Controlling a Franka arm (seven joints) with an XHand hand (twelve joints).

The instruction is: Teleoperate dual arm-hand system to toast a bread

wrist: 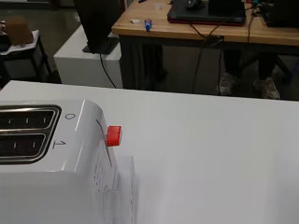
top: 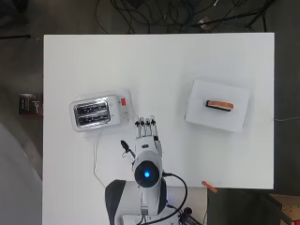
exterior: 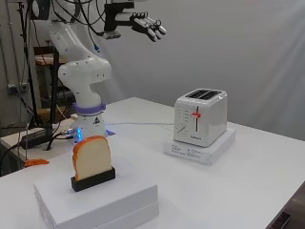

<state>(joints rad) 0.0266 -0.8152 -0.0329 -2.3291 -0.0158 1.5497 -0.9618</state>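
My hand hangs high above the table, fingers straight, holding nothing. The toaster sits near the table's left edge; the bread slice stands in its black holder, well apart on the right.

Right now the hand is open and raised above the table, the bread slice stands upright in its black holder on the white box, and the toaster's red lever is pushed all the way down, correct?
Not quite. The side view shows the red lever near the top of its slot on the toaster, not down. The rest holds: the hand is open and raised, and the bread slice stands upright in the black holder on the white box.
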